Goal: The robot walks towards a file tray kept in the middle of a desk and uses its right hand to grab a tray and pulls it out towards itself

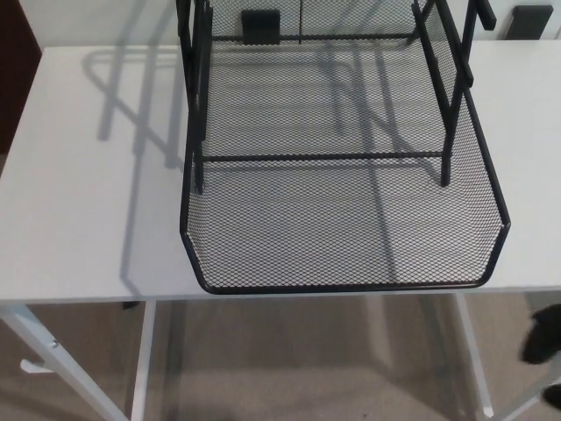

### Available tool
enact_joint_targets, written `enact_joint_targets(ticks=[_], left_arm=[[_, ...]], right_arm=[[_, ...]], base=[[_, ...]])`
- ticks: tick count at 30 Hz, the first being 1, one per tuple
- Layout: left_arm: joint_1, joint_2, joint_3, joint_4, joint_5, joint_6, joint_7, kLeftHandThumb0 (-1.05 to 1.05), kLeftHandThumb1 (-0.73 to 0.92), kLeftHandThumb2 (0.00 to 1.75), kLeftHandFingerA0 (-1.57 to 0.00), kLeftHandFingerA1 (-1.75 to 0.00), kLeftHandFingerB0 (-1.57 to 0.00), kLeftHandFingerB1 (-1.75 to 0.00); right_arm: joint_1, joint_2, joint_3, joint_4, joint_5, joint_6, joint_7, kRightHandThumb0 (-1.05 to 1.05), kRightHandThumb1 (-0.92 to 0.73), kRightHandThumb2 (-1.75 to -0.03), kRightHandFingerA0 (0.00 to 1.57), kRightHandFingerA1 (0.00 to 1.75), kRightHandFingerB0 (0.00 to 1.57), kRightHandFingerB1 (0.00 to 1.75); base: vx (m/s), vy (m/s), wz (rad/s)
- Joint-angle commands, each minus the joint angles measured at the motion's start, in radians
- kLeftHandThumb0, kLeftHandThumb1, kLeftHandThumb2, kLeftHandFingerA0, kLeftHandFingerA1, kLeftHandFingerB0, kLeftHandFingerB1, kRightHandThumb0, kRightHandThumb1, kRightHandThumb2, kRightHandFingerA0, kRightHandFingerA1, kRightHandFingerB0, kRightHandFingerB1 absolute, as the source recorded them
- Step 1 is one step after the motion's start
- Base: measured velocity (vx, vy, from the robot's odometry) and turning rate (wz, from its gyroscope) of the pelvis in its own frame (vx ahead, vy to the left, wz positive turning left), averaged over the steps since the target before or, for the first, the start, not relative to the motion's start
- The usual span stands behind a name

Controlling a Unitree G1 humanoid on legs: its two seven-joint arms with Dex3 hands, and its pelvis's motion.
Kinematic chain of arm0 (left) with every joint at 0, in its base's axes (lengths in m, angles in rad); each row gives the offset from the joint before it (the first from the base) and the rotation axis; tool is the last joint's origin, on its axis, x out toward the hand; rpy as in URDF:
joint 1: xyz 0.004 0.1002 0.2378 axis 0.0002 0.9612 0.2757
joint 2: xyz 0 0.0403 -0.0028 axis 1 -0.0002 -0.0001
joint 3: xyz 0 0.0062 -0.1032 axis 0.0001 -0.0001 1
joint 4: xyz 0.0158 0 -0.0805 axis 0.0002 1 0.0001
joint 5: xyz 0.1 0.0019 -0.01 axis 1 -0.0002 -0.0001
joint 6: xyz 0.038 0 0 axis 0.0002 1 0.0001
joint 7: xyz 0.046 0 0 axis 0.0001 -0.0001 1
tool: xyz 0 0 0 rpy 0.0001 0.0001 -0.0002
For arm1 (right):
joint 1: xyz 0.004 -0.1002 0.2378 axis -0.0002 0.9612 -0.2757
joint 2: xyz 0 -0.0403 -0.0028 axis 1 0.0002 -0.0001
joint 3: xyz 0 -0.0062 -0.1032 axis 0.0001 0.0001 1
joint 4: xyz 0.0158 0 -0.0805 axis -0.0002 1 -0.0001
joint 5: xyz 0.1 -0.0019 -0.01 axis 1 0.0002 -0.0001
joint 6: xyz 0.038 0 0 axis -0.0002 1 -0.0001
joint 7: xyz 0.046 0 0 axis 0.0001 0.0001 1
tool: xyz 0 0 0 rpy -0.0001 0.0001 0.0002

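A black wire-mesh file tray (342, 219) stands in the middle of the white desk (79, 202). Its lowest tray is slid out toward me, and its front rim (342, 286) reaches the desk's near edge. The black upright frame (197, 96) of the rack rises behind it and runs out of the top of the picture. My right hand (543, 338) shows as a black shape at the lower right corner, below the desk edge and apart from the tray. Too little of it shows to tell how its fingers stand. My left hand is not in the picture.
White desk legs (145, 360) and crossbars stand under the near edge over a beige floor. Two dark objects (260, 24) sit at the back of the desk. The rack's shadows fall across the desk's left side.
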Motion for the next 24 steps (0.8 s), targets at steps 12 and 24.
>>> enact_joint_targets(ticks=[12, 24], left_arm=[[0.001, 0.051, -0.035, 0.0, 0.051, -0.042, 0.017, -0.29, 0.55, 0.56, -0.4, -0.36, -0.31, -0.31], [-0.003, 0.043, -0.003, 0.0, 0.015, -0.038, 0.013, -0.29, 0.53, 0.56, -0.41, -0.37, -0.33, -0.32]], right_arm=[[0.404, 0.113, -0.636, 0.667, 0.849, -0.22, 0.385, -0.44, -0.53, -0.56, 0.94, 0.61, 0.81, 0.57], [0.039, 0.267, -0.35, 1.28, 0.435, -0.076, -0.274, -0.8, -0.49, -0.81, 0.0, 0.15, 0.0, 0.06]], base=[[0.0, 0.0, 0.0], [0.0, 0.0, 0.0]])
